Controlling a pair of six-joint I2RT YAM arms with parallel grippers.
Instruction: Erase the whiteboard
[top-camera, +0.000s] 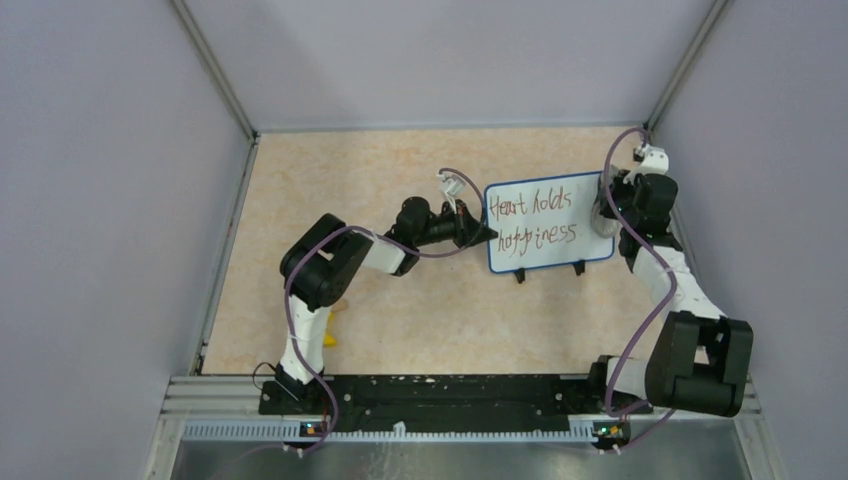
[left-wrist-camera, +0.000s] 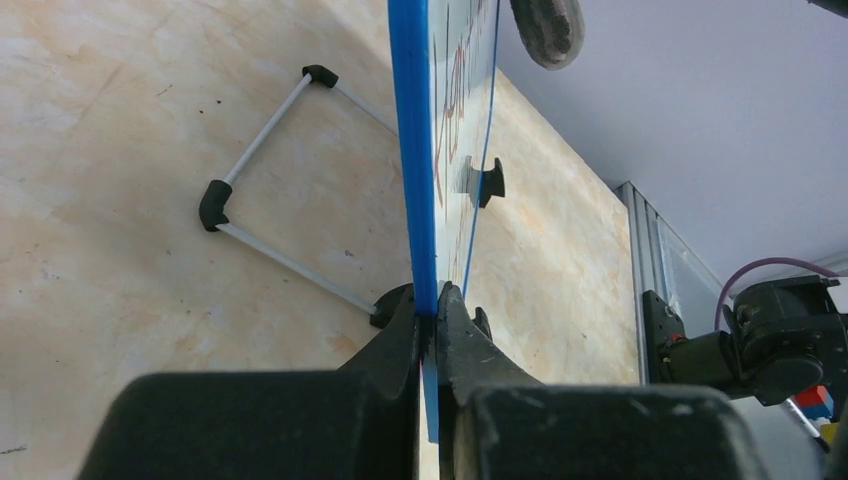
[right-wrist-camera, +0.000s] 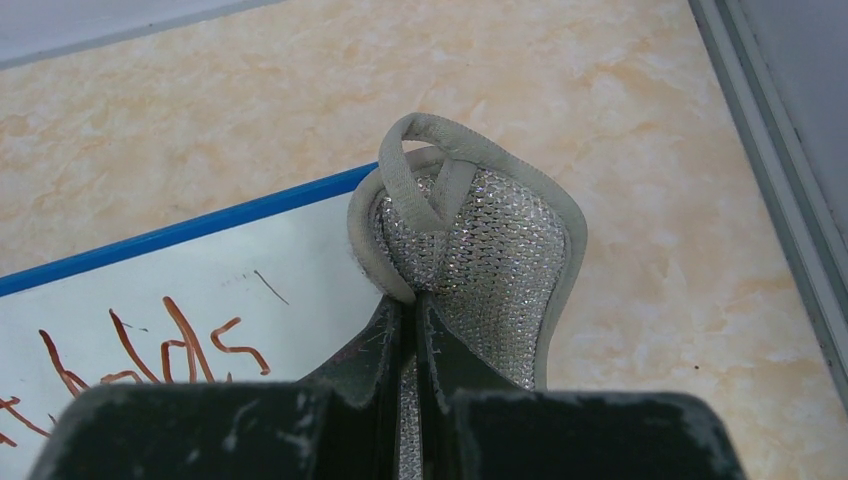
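The whiteboard (top-camera: 545, 228) stands tilted on its wire stand at mid-right, white with a blue rim and reddish-brown handwriting. My left gripper (top-camera: 487, 234) is shut on its left edge; in the left wrist view the blue rim (left-wrist-camera: 413, 150) runs straight between the closed jaws of the left gripper (left-wrist-camera: 431, 312). My right gripper (top-camera: 607, 212) sits at the board's right end, shut on a grey eraser pad (right-wrist-camera: 480, 260) with a silvery mesh face and a loop. The pad lies over the whiteboard's (right-wrist-camera: 200, 290) top right corner, next to the writing.
The board's wire stand (left-wrist-camera: 262, 180) with black corner pieces rests on the beige mottled table behind it. Two black feet (top-camera: 548, 270) show under the board. Grey walls enclose the table; a metal rail (top-camera: 440, 420) runs along the near edge.
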